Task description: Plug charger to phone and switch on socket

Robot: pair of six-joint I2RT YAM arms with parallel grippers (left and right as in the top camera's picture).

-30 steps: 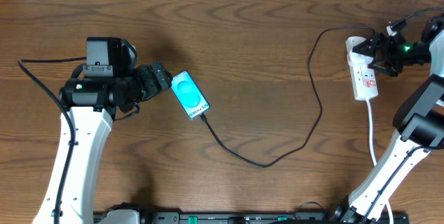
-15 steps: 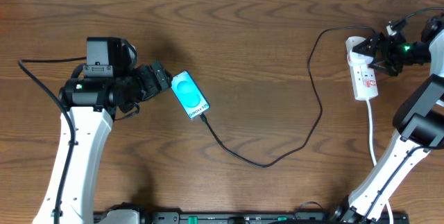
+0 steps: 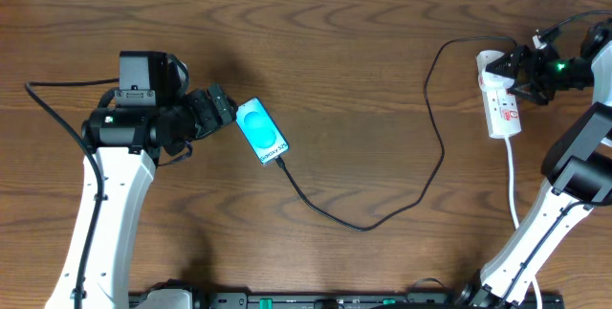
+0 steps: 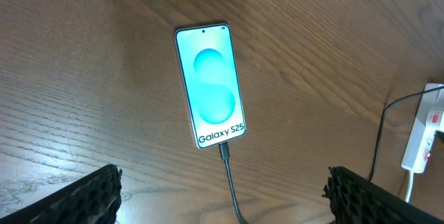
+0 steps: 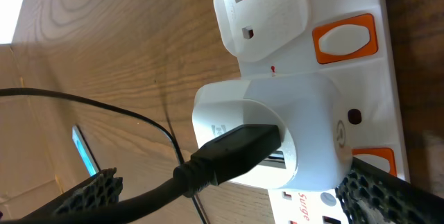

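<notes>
Overhead: the phone point(image 3: 261, 131) lies on the table point(image 3: 363, 51) with the charger point(image 3: 443, 151) plugged into its lower end. The left gripper point(image 3: 226, 108) is spread just left of it. The socket point(image 3: 502, 106) and the spread right gripper point(image 3: 519, 77) are far to its right.
Left wrist: the phone lies ahead between wide-set fingers point(image 4: 83, 196).
Right wrist: a white adapter point(image 5: 305, 127) carrying the black cable sits on the socket, just below an orange switch point(image 5: 345, 38).

bare table point(image 3: 344, 60) btwn phone point(image 3: 261, 130) & socket point(image 3: 504, 108), charger cable point(image 3: 363, 228) loops across mid
</notes>
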